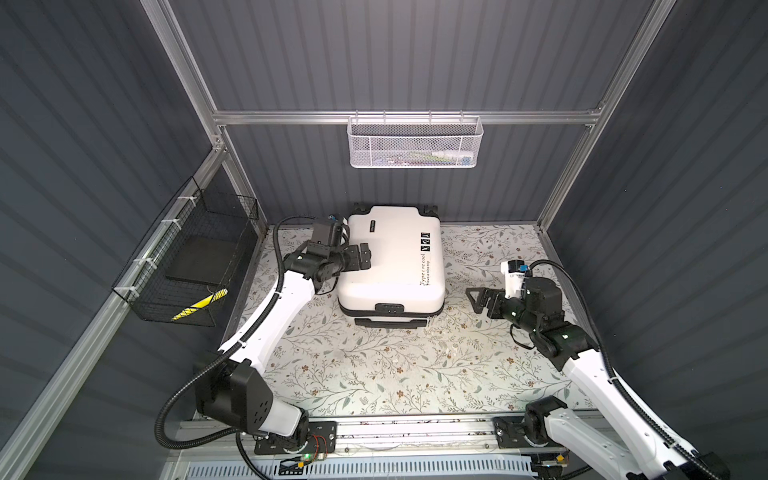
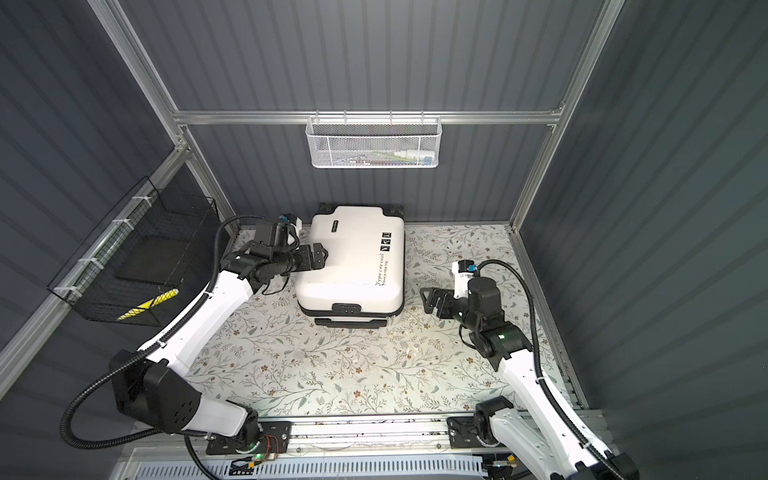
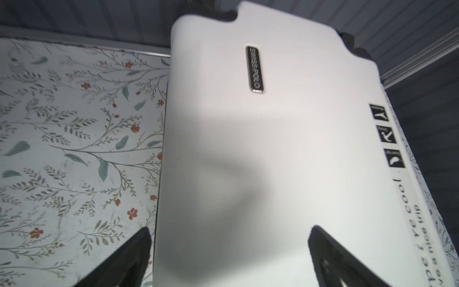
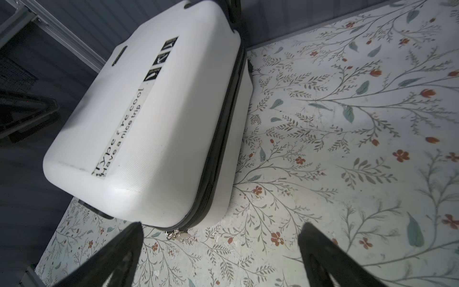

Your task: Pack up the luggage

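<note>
Closed luggage (image 1: 395,266) partly beneath left hand (image 1: 366,256)

The luggage (image 1: 390,257) has a hard white plastic shell with a soft satin sheen; close up, its surface carries a fine diagonal grain. Its zipper trim (image 4: 223,129) looks like matt black woven cloth, the zipper pulls (image 4: 176,234) are bright metal, and the name badge (image 3: 254,68) is glossy — dark with a polished metallic rim. The table cover (image 1: 374,365) is a smooth printed sheet, faintly shiny and scuffed in places. The white mesh basket (image 1: 413,143) is painted perforated metal; the black wire basket (image 1: 226,212) is thin matt wire. The frame rail (image 1: 291,117) is matt silver metal.
</note>
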{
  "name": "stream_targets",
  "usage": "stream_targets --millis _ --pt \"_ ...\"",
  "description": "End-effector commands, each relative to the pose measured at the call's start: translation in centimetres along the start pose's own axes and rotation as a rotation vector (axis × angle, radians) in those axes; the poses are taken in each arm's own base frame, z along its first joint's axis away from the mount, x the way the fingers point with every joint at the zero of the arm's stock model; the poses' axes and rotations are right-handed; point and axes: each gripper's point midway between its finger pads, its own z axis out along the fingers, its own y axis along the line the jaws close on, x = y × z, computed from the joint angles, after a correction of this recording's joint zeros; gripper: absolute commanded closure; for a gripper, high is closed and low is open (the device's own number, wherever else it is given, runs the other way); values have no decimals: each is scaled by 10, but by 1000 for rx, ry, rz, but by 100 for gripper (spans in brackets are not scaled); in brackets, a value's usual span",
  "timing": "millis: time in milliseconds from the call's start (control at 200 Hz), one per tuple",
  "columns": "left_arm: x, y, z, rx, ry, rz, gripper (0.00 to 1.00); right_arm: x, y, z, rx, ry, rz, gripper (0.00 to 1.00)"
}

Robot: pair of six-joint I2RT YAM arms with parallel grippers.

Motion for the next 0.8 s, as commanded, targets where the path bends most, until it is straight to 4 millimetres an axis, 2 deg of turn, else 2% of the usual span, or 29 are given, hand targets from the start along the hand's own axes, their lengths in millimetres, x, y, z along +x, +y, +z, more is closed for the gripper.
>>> stream_targets --millis 0,35,60,250,525,655,795 --pt "-24 15 -37 -105 -106 46 0 -12 -2 -7 28 -6 29 1" --pt "-29 20 -44 -136 -137 47 0 -15 -5 -8 44 -14 33 1" --pt "-18 29 -39 -170 -123 51 0 -18 -7 -8 57 -21 36 1" --pt "-12 73 -50 -326 -230 28 0 -36 -33 -14 208 -70 77 1" --pt "7 138 -53 -471 -377 -55 0 -38 -79 -13 372 -85 166 1" --pt "21 166 -43 -501 -347 -108 0 -38 -104 -16 449 -119 221 1" --pt "35 176 -23 -457 -292 -70 0 -39 -135 -27 570 -190 276 1"
